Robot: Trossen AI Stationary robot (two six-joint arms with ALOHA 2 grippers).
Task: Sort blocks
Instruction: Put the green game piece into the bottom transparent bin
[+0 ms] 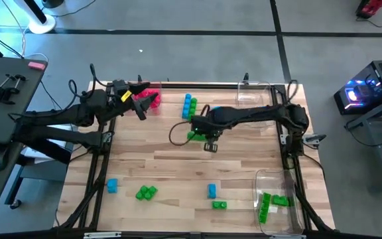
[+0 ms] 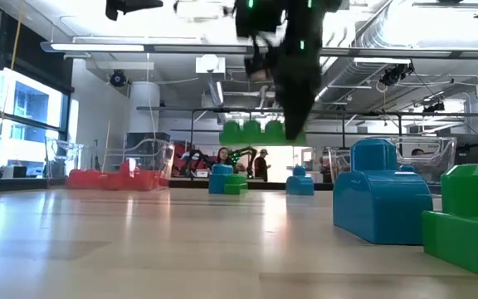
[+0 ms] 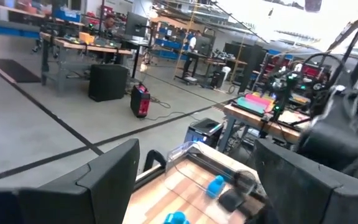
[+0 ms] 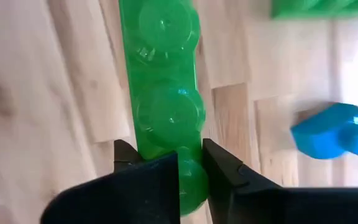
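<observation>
Fingers [image 4: 225, 171] of the right gripper [image 4: 189, 163] are clamped on one end of a green block bar [image 4: 165, 87], judged light, rigid, slick, best held across its narrow sides.

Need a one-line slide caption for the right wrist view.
Right gripper shut on a green block bar above the wooden table, a blue block nearby.

My table [image 1: 178, 169] is a pale wooden plank top in a dark frame. On it lie loose blocks: a blue one [image 1: 112, 185] and a green cluster [image 1: 146, 192] near the left front, a blue block [image 1: 212, 190] and a green one [image 1: 219, 205] near the front middle, and a blue bar [image 1: 190, 105] at the far middle. A clear tray [image 1: 276, 202] with green blocks sits at the right front corner, another clear tray [image 1: 254, 94] at the far right, and pinkish red blocks [image 1: 148, 97] at the far left.
</observation>
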